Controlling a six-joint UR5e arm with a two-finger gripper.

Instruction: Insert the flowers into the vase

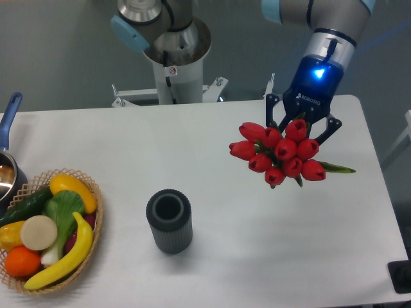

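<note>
One dark grey ribbed vase stands upright at the near middle of the table, mouth open and empty. Farther back and well apart to the right, the gripper hangs with its fingers closed about the red tulips, whose buds face the camera. From the bunch, the vase lies nearer and to the left.

End effector at upper right, pointing mostly sideways, tilted slightly down, fingers partly spread.
</note>
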